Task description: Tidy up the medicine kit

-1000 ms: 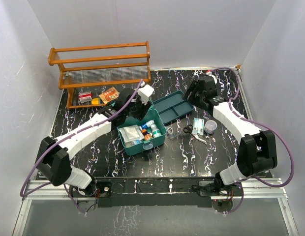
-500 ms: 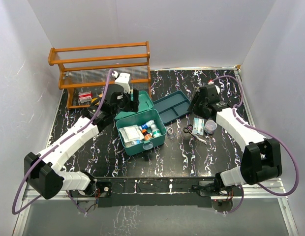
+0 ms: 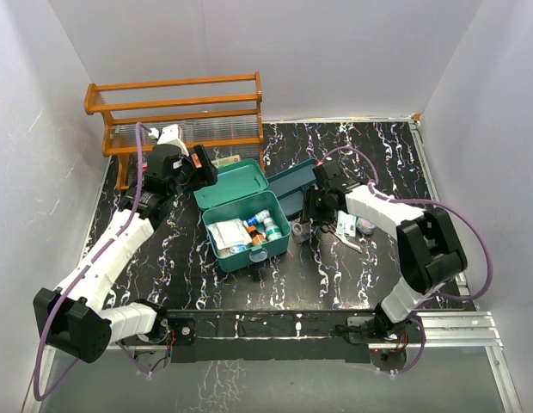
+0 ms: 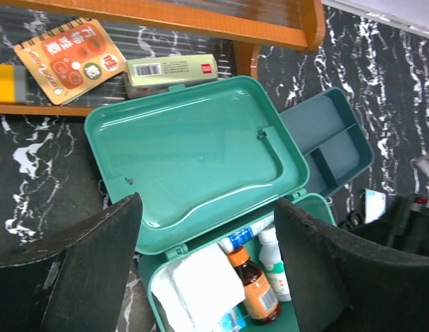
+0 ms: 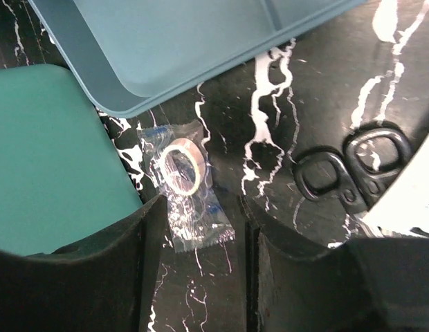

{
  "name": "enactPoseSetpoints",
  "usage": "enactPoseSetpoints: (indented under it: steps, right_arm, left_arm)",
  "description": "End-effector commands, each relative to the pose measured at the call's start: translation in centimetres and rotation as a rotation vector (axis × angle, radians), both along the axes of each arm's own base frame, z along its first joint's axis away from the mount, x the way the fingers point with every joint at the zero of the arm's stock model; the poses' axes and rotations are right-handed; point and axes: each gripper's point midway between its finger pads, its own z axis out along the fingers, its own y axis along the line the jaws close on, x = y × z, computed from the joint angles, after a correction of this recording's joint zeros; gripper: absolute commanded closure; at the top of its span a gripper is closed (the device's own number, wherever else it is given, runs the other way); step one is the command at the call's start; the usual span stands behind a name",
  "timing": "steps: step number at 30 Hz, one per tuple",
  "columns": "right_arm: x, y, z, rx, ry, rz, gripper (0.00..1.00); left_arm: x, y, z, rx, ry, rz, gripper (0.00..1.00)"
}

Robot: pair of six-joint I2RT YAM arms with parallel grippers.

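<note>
A robotics lab booth: white walls (image 3: 335,52) boxing in a black marbled table (image 3: 180,258).

The medicine kit (image 4: 194,152) is smooth plastic, the rack (image 4: 201,15) varnished wood, the table (image 3: 189,267) glossy.

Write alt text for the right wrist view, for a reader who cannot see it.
The right hand, open, is poised over a clear-wrapped tape roll on the black marbled table. The teal medicine kit lies left of it, a darker tray above, black scissors handles to the right.
</note>
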Motion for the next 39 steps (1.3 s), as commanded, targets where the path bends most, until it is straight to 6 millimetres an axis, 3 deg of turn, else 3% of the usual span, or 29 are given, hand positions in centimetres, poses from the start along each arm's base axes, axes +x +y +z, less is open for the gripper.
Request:
enactPoseSetpoints:
  steps: [1,8,14,22,39]
  right_arm:
    - [1.8,2.2,0.9,0.012,-0.055,0.069,0.6]
    - [2.5,2.6,-0.1,-0.021,-0.043,0.111,0.63]
    - [2.0,2.7,-1.6,-0.047,0.008,0.149,0.7]
    - [1.0,2.5,-2.8,-0.072,0.05,0.188,0.72]
    - [0.5,2.0,-4.2,-0.132,0.06,0.187,0.86]
  left_arm:
    - [-0.2,-0.9,1.3,-0.088,-0.027,-0.01,0.24]
    - [0.3,-1.7,1.1,-0.124,-0.025,-0.025,0.24]
    - [0.7,-1.6,1.0,-0.116,-0.028,-0.015,0.24]
    - [0.8,-1.6,0.8,-0.116,-0.027,-0.01,0.23]
    - [0.8,-1.2,1.1,-0.099,-0.039,-0.002,0.23]
